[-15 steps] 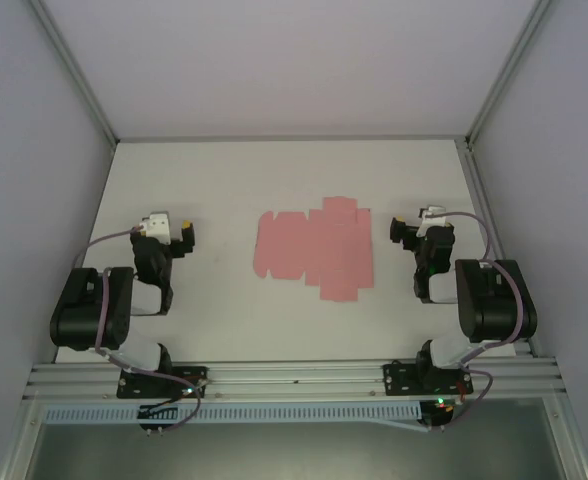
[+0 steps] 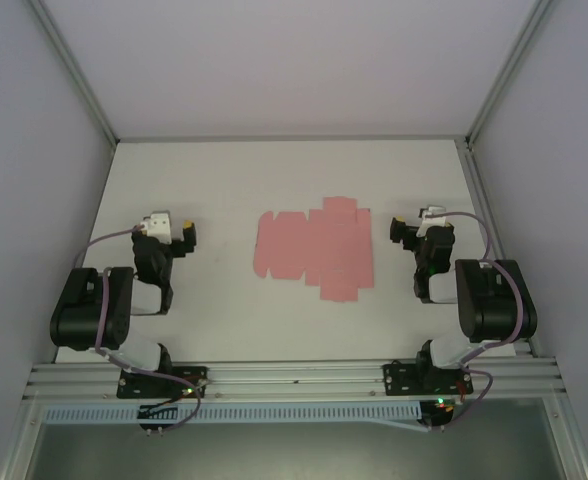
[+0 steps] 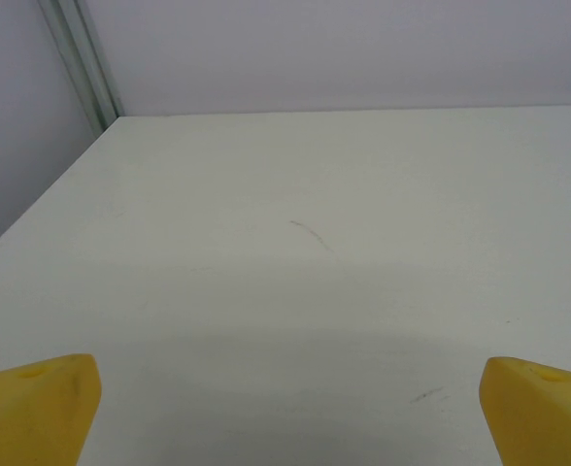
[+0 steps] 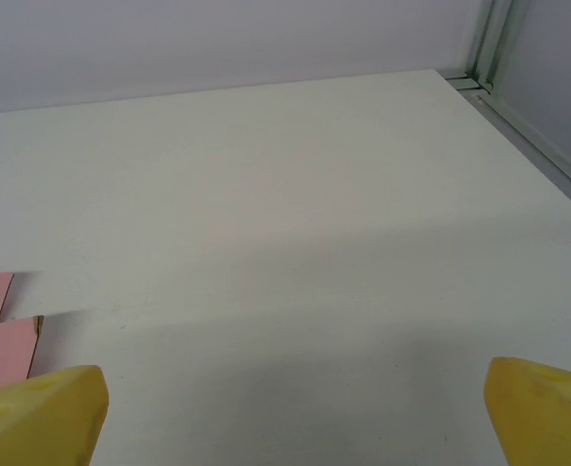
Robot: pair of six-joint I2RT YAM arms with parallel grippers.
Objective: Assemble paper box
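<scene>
While the paper box (image 2: 314, 248) lies flat mid-worktop (image 2: 274, 180) as a salmon-pink die-cut sheet with flaps spread, nothing touches it. State: left jaws open wide, yellow fingertips (image 3: 35, 406) at both lower corners of the left wrist view, bare white surface between. Same for right jaws: open, fingertips (image 4: 43, 413) spread, sheet's pink corner at that view's left edge. left arm (image 2: 99, 300) sits well left of the sheet, right arm (image 2: 484, 295) nearer its right side.

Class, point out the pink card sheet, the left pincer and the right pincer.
card sheet (image 2: 317, 250), top view, its middle panel.
left pincer (image 2: 188, 237), top view, midway between its fingertips.
right pincer (image 2: 395, 232), top view, midway between its fingertips.
</scene>
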